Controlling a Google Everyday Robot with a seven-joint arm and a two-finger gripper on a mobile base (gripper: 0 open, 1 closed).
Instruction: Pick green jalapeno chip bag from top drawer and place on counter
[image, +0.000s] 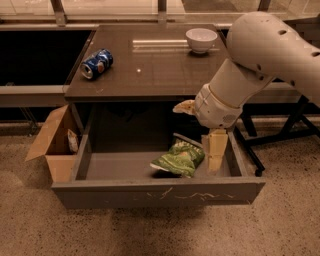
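The green jalapeno chip bag (180, 159) lies crumpled in the open top drawer (160, 193), right of its middle and near the front panel. My gripper (196, 138) hangs over the drawer's right part, just right of and above the bag. It is open and empty, with one pale finger (215, 150) pointing down beside the bag and the other (184, 106) sticking out left under the counter's edge. The counter (150, 70) is the dark glossy tabletop above the drawer. My white arm crosses the table's right corner.
A blue soda can (96, 63) lies on its side at the counter's left. A white bowl (201, 39) stands at the back right. An open brown cardboard box (52, 144) sits on the floor left of the drawer. A black frame's legs (280, 139) stand at the right.
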